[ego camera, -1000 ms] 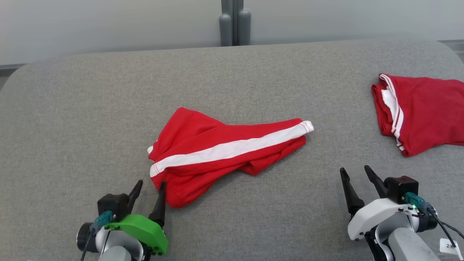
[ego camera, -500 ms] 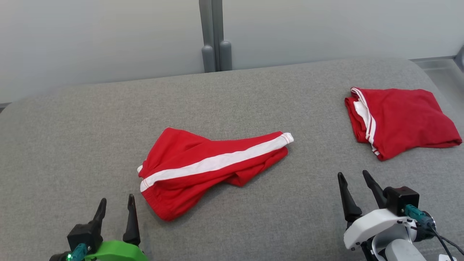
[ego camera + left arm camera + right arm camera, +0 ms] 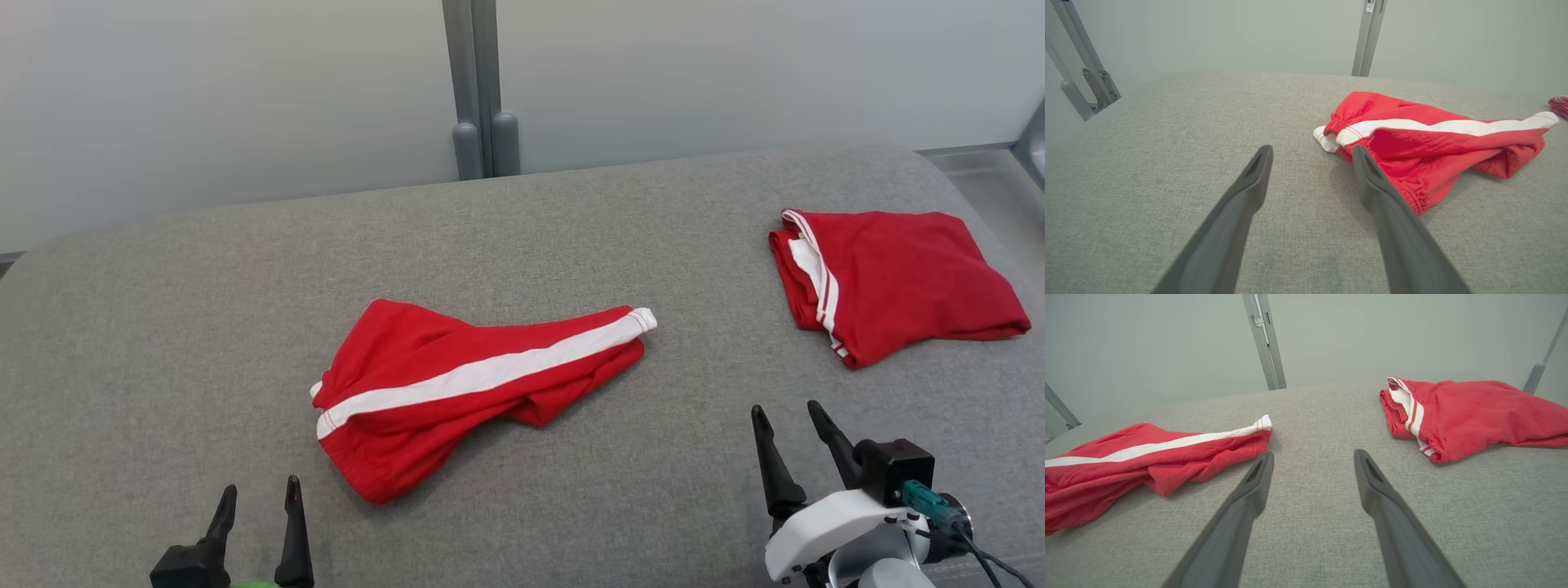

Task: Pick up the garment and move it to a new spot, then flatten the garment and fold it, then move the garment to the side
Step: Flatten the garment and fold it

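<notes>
Grey fabric surface (image 3: 147, 343), red garment (image 3: 424, 408) just beyond left claw (image 3: 260, 487), rightward

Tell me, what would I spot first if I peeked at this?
The bright red shorts with a white stripe jump out, lying crumpled in the middle of the grey padded table. Next is a second red garment, folded up at the far right of the table. Near the bottom, the left gripper and right gripper point up like dark open pincers, holding nothing.
</notes>
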You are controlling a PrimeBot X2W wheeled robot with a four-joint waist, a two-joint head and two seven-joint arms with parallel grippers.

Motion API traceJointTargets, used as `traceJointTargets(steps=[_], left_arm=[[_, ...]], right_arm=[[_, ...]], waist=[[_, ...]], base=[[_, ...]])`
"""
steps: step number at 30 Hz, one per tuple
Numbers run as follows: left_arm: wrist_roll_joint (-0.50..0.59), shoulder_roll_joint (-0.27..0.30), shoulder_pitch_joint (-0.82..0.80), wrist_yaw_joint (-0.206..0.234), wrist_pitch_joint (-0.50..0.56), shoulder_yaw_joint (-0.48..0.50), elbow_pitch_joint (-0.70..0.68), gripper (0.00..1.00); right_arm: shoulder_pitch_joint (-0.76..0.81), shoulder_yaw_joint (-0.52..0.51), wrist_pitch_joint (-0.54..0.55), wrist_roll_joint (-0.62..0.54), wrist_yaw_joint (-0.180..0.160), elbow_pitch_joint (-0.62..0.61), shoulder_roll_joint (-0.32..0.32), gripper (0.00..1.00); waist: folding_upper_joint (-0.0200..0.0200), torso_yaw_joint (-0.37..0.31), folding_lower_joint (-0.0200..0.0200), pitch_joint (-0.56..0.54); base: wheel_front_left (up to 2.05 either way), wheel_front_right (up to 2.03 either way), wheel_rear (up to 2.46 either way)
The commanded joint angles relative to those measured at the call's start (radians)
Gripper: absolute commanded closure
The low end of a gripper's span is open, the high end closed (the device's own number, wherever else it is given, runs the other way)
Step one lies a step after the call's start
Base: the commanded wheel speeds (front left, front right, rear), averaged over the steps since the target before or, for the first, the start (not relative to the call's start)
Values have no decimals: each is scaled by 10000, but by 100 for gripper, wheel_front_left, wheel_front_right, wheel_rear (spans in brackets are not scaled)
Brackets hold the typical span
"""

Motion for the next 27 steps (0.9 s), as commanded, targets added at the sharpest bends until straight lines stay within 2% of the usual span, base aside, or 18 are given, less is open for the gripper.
traceJointTargets(steps=[1,12,20,27], left_arm=[[-21,-1,39,-47,5,29,3,0],[-1352,2,-1531,-270,5,-760,549,0],[-3306,8,-3039,-511,3,-1175,2157,0],[-4907,14,-3539,-692,3,-1584,3125,0]], right_arm=[[74,23,-42,-15,-17,10,-19,0],[-1378,611,-42,445,-17,572,-209,0],[-2211,956,-42,564,-17,704,-262,0],[-2247,1013,-42,702,-17,740,-345,0]], waist=[[0,14,0,77],[0,247,0,1149],[0,393,0,1712],[0,450,0,1790]], base=[[0,0,0],[0,0,0],[0,0,0],[0,0,0]])
